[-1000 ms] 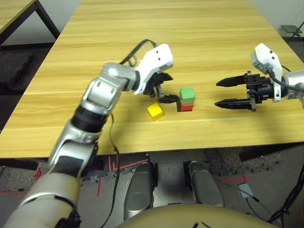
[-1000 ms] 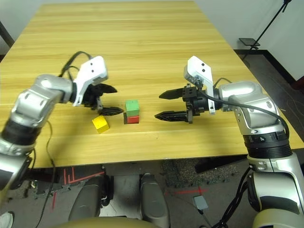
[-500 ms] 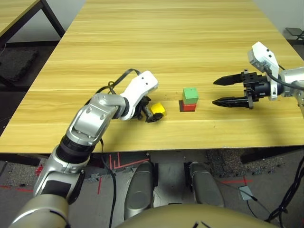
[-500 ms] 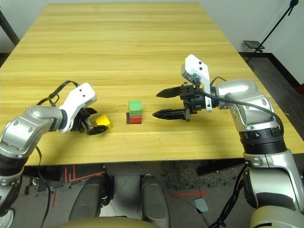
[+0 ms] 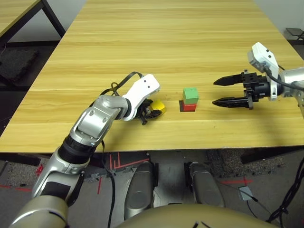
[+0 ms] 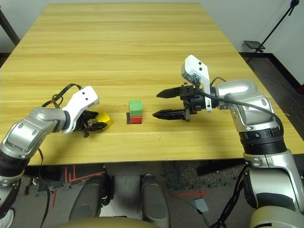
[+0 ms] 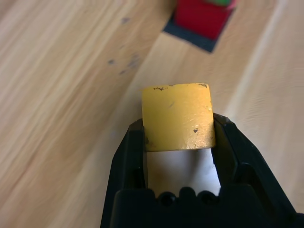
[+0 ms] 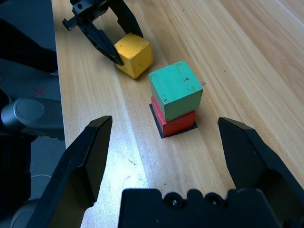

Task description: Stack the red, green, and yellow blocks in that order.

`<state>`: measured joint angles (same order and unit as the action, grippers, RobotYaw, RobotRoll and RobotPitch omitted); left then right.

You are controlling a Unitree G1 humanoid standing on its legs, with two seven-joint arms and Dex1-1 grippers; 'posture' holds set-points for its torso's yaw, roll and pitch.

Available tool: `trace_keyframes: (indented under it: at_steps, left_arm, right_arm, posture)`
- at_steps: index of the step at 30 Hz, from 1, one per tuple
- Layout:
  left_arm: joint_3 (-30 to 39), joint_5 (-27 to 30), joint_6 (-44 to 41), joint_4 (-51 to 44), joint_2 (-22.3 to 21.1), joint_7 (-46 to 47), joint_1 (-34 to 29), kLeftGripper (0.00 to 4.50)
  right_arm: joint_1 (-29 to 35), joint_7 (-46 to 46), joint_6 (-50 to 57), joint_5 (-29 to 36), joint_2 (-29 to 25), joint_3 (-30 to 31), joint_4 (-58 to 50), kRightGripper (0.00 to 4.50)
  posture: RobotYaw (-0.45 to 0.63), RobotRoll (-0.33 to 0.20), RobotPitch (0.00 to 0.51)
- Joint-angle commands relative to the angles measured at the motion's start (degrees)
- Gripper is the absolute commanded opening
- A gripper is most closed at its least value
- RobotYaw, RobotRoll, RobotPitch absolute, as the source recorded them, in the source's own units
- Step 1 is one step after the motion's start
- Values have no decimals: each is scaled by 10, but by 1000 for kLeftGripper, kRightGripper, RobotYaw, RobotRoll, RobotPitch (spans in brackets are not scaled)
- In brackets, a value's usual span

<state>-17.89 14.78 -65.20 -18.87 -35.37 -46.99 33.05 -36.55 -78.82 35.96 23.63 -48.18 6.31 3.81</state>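
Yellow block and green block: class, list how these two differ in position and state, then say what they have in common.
The yellow block is clamped between the left gripper's fingers, while the green block is held by nothing. The green block sits on top of the red block; the yellow block is off to the side, apart from that stack. The right gripper is open beside the stack. Both are plain cubes of equal size.

A pale wooden bench [image 5: 171, 42] fills the room's centre (its grain running side to side). A second table's corner [image 5: 14, 14] stands beyond it, over dark floor [image 5: 19, 61] marked with red tape [image 5: 118, 164].
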Motion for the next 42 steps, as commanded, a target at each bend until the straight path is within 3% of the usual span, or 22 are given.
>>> trace_keyframes:
  at_steps: [1,7,14,23,42]
  left_arm:
    - [-3,27,0,17,-22,-46,82,2008]
    - [-61,22,54,147,-23,-146,263,2008]
    - [-113,-9,116,292,47,-193,356,2008]
    - [-123,-42,152,361,119,-199,367,2008]
    - [-132,-58,137,309,117,-210,324,2008]
  right_arm:
    - [13,-5,6,3,-12,-1,-13,4500]
    - [31,-2,16,9,-13,-1,-32,4500]
    - [51,7,27,13,-14,-10,-53,4500]
    - [78,22,45,24,-24,-25,-81,4500]
    - [77,27,43,28,-24,-22,-75,4500]
  posture:
    - [170,-28,94]
    - [158,-14,93]
    - [129,-1,92]
    - [88,3,96]
    - [97,1,109]
